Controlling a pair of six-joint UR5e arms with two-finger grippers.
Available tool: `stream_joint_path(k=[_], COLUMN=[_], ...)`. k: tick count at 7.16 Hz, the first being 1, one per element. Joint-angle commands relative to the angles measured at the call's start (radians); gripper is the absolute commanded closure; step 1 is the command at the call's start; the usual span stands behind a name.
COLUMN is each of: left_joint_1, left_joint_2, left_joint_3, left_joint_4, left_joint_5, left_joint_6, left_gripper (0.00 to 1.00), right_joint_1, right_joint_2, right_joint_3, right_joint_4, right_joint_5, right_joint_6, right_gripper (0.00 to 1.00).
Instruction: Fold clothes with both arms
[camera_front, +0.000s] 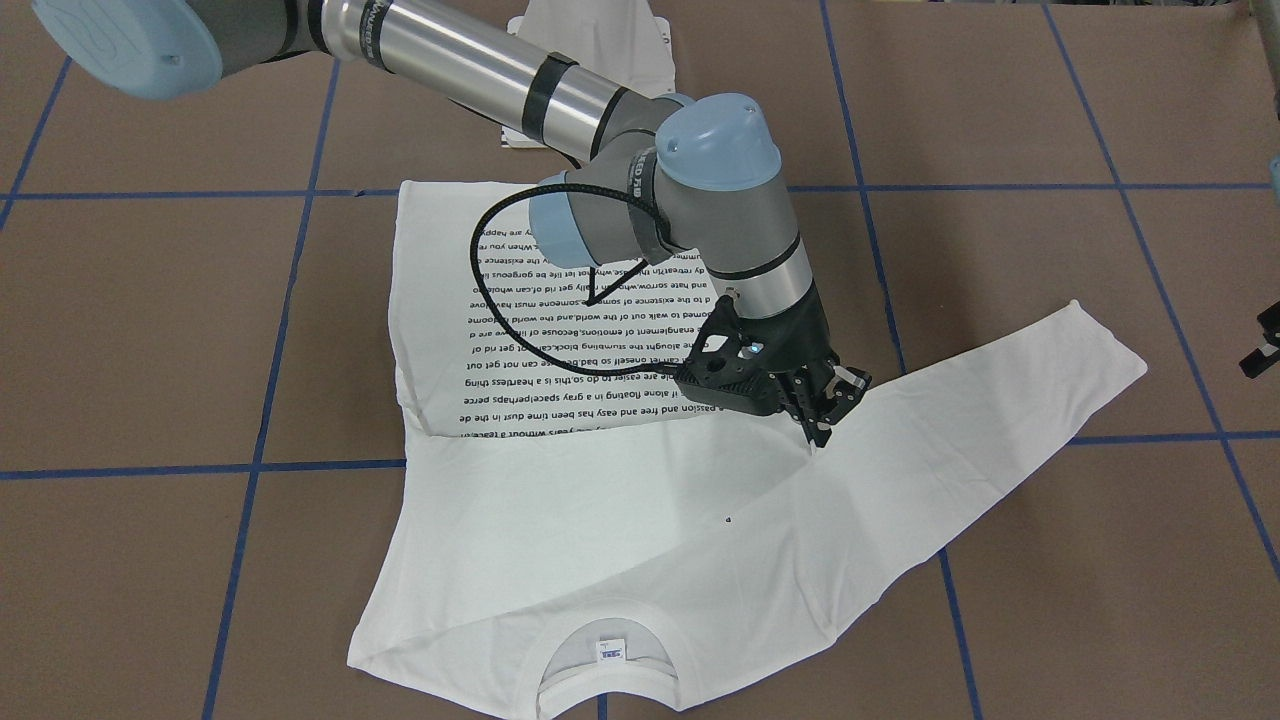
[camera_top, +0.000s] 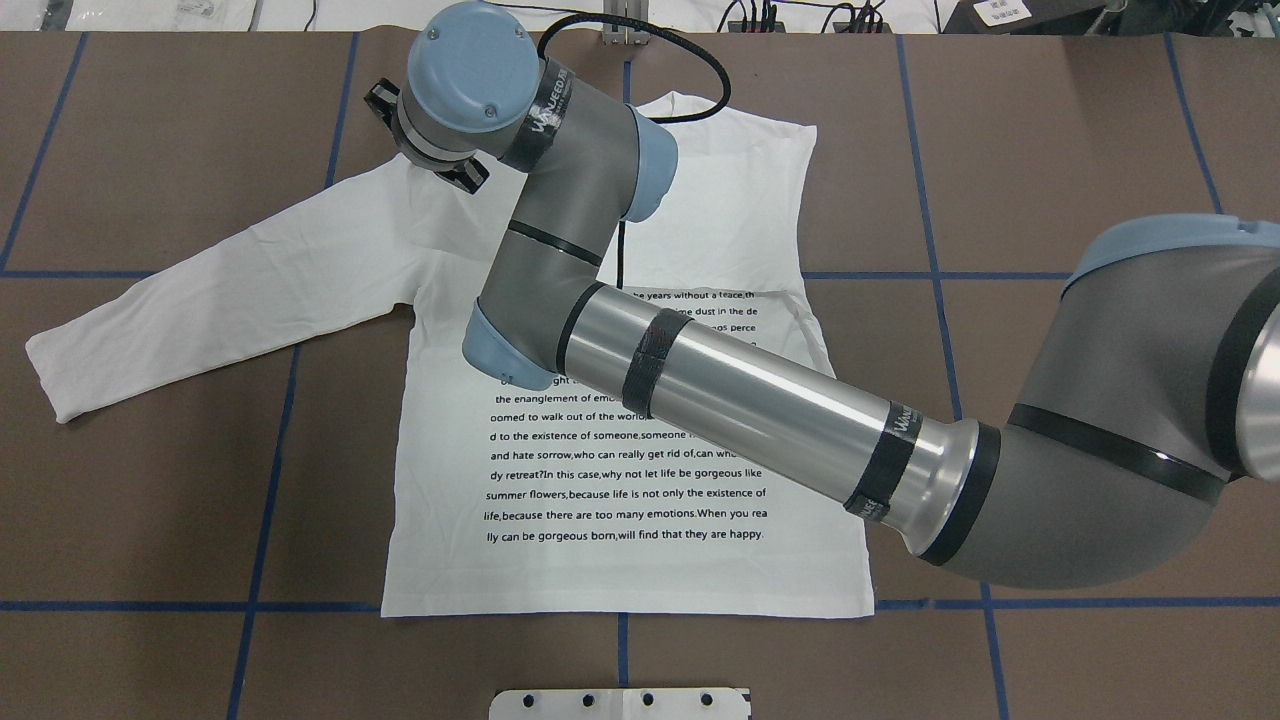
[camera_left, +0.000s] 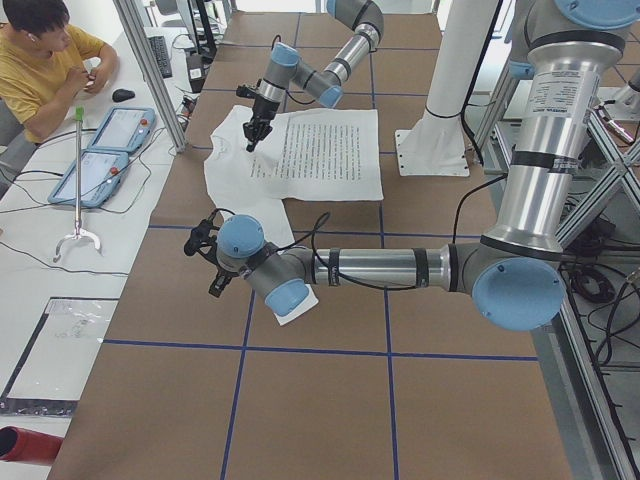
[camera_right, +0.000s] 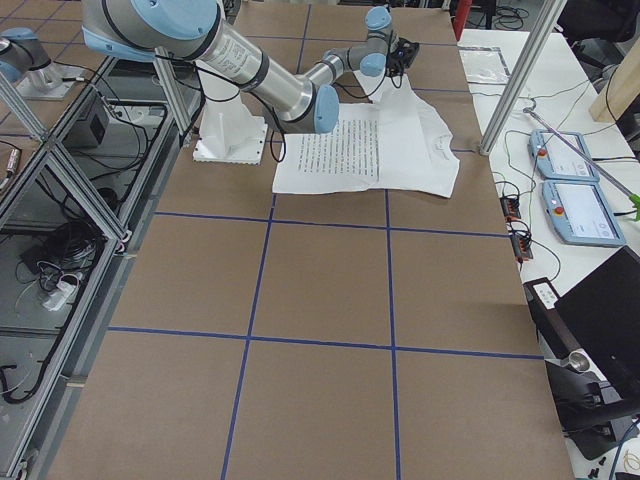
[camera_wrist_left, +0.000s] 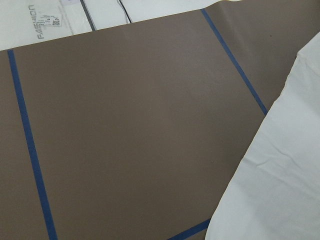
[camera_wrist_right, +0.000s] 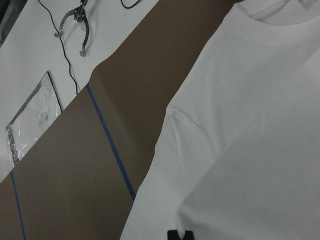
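Looking along the table (camera_left: 320, 400), I see the left gripper (camera_left: 217, 283) near the sleeve (camera_front: 1000, 400) end of the flat T-shirt (camera_top: 620, 470). Farther on, the right gripper (camera_front: 825, 410) is above where that sleeve starts. The left one is spread, the right one closed. I should pinch snugly and lift both together. The left view shows those tips.

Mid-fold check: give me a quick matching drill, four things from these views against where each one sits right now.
Things:
1. right gripper
2. left gripper
3. collar label
4. pedestal base

Places:
A. inside the neckline
B. beyond the T-shirt hem, on the robot's side
C. at the shoulder of the outstretched sleeve
D. off the cloth, out past the cuff

Pairs: 1-C, 2-D, 3-A, 4-B
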Motion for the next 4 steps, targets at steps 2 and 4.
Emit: stream_joint_path(k=[2,4], left_joint_1=[0.023,0.043], left_joint_2=[0.0,0.002], left_joint_3=[0.014,0.046], left_joint_4=[0.001,0.008], left_joint_5=[0.0,-0.001], left_joint_6=[-0.001,-0.057], left_gripper=[0.0,0.02], right_joint_1=[-0.011,-0.011], right_joint_2=[0.001,0.001], right_joint_3=[-0.02,-0.011], right_joint_4=[0.015,0.012], right_joint_5=[-0.052,-0.056], right_joint_6=[0.002,0.038], right_gripper=[0.01,0.01])
